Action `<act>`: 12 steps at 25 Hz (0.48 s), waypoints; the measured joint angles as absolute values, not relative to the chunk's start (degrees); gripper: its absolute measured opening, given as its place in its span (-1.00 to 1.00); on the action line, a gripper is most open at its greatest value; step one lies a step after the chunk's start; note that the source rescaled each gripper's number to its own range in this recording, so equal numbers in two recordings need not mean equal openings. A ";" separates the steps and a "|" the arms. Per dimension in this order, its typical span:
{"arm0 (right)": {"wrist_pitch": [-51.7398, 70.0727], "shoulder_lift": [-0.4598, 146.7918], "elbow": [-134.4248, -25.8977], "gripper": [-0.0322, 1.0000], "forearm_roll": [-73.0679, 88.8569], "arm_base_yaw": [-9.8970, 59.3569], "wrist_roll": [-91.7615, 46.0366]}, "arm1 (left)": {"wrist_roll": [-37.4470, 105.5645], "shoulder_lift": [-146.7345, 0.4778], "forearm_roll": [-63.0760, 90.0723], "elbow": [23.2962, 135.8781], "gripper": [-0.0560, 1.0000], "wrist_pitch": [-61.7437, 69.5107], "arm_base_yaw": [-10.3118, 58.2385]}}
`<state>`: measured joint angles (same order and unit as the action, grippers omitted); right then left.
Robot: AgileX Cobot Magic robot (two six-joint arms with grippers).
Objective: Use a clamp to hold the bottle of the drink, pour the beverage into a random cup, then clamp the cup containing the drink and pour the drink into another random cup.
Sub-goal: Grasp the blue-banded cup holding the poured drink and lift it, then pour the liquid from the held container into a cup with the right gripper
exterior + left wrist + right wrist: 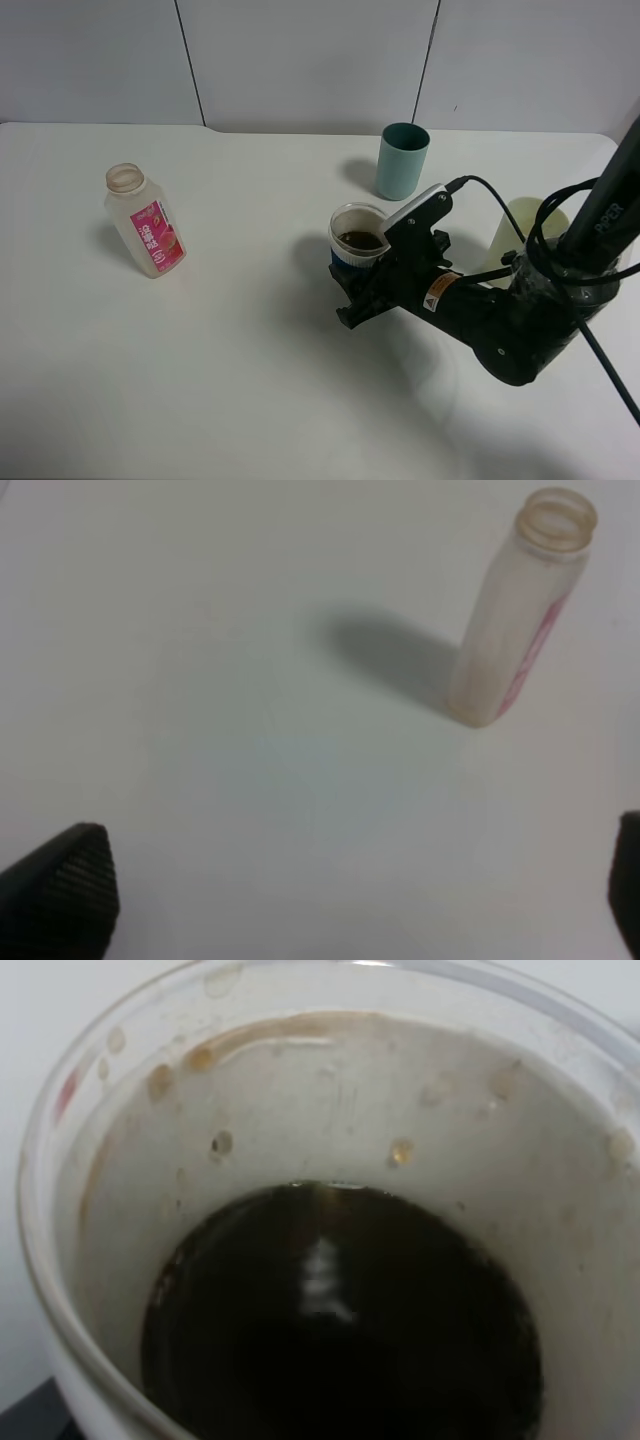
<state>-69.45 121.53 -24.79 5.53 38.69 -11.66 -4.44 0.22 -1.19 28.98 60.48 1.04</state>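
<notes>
Looking down from the high camera, you see the right gripper (358, 285) clenched on the blue-banded cup (345, 258) near the middle of the white table (220, 380). The cup is upright, with the dark brown beverage (360, 241) pooled in its bottom. You cannot tell from here whether its base touches the table. The teal cup (402, 160) stands just behind it, apart from it. The pale green cup (527, 225) is off to the right, partly hidden behind the black right arm (500, 325). The bottle (146, 222) stands upright and uncapped, well apart on the left side of the table.

From the left wrist camera, you see the left gripper (345, 895) released. Its dark ribbed fingers (62, 892) sit at opposite edges of the picture, spread wide over bare table. The bottle (515, 620) stands ahead of them, well clear, its tan-rimmed neck open and its pink label facing away to one side.

From the right wrist camera, the cup's inside (330, 1090) fills your picture. The beverage (340, 1330) lies low in it, and brown drops and streaks cling to the pale wall above the liquid.
</notes>
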 joint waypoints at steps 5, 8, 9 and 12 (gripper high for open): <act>-69.20 121.23 -24.79 -0.94 5.64 38.69 -11.66 | -4.44 0.22 -1.19 28.98 1.00 60.48 1.04; -67.56 119.09 -24.79 -0.94 6.60 38.69 -11.66 | -4.44 0.22 -1.19 28.98 1.00 60.48 1.04; -66.47 118.02 -24.79 -0.94 6.60 38.69 -11.66 | -4.44 0.22 -1.19 28.98 1.00 60.48 1.04; -62.74 113.78 -24.79 -0.94 6.65 38.69 -11.66 | -4.44 0.22 -1.19 28.98 1.00 60.48 1.04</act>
